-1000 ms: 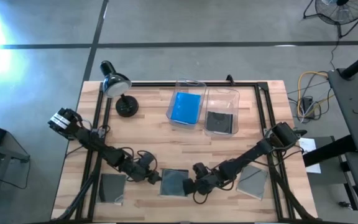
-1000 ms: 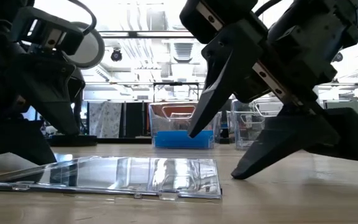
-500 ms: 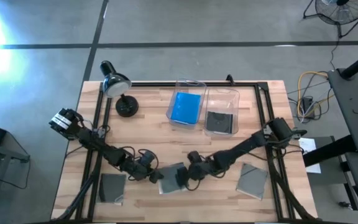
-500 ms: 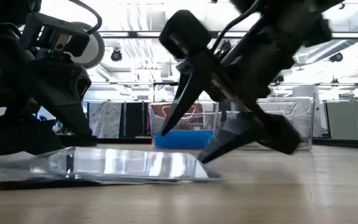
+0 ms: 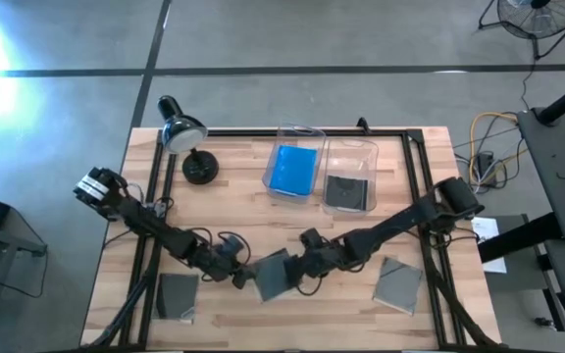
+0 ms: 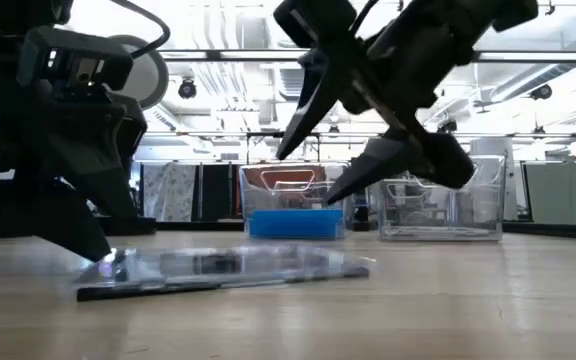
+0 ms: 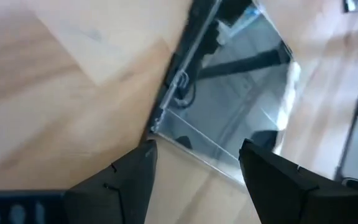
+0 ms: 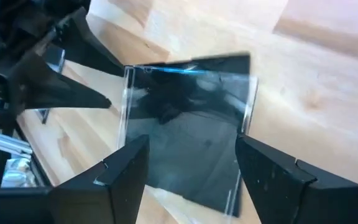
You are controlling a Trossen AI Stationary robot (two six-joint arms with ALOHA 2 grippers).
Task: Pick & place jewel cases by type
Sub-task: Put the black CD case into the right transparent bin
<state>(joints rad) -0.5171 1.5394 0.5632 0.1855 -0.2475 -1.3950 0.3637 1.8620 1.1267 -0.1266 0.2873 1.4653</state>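
A dark grey jewel case (image 5: 275, 276) with a clear lid lies turned at an angle near the table's near edge, between my two grippers. My left gripper (image 5: 235, 275) is open at the case's left corner (image 7: 157, 129), one finger on each side of it. My right gripper (image 5: 305, 265) is open and hangs above the case's right part (image 8: 185, 149); the low view shows it (image 6: 313, 170) raised clear. Two more grey cases (image 5: 177, 294) (image 5: 398, 284) lie flat to the left and right. One bin (image 5: 292, 169) holds blue cases and the other (image 5: 349, 186) holds grey ones. My left gripper has one finger (image 7: 138, 163) right beside the case's left corner (image 6: 103, 275), slanting down from the table's left. I cannot tell whether it touches. The case lies on the table.
A desk lamp (image 5: 186, 142) stands at the far left of the table. The two clear bins sit side by side at the far middle. A black frame rail (image 5: 420, 186) runs along the table's far and side edges. Bare wood lies between the bins and the grippers.
My right gripper moved from the case's near right corner toward the table's left and far edge, then rose off the table. The case turned about and slid a little toward my left gripper. Its raised left end came down near the table.
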